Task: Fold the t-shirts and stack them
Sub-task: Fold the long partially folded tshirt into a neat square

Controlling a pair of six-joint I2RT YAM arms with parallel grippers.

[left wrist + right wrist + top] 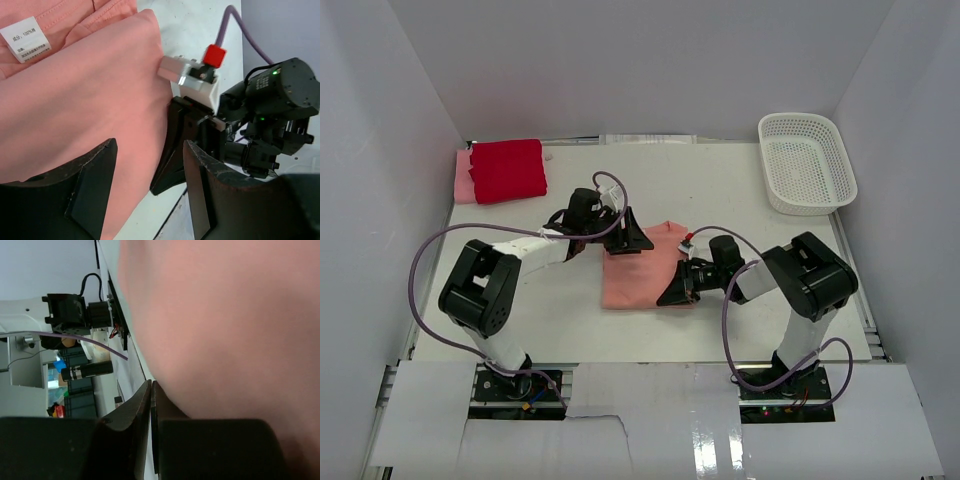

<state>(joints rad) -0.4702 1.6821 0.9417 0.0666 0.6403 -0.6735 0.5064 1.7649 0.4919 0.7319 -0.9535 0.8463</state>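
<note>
one high rear overhead view, two close wrist views, salmon tee point(635, 282) common to all

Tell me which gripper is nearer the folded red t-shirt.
Left. The left gripper is at the far edge of the salmon t-shirt, nearer the red t-shirt; the right gripper is at its near right corner, farther away.

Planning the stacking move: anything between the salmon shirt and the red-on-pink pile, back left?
Nothing loose lies between the salmon shirt and the pile. Only the left arm's own wrist crosses that line. The basket sits far right, out of the way.
</note>
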